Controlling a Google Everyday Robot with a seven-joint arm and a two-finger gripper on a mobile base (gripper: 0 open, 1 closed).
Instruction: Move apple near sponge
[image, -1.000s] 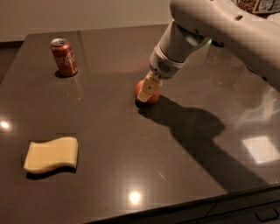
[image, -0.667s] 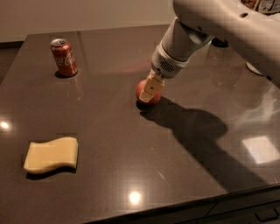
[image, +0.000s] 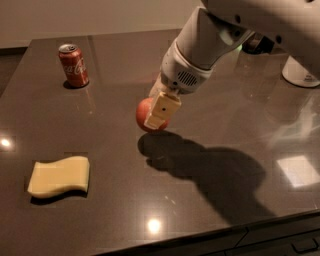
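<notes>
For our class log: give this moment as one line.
gripper: centre, shut on round red-orange apple | flat pale-yellow sponge: front-left, apart | red soda can: back-left

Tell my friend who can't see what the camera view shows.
The robot's gripper holds a red apple in its fingers at the middle of a dark table. A yellow sponge lies front left; a red can stands back left.
</notes>
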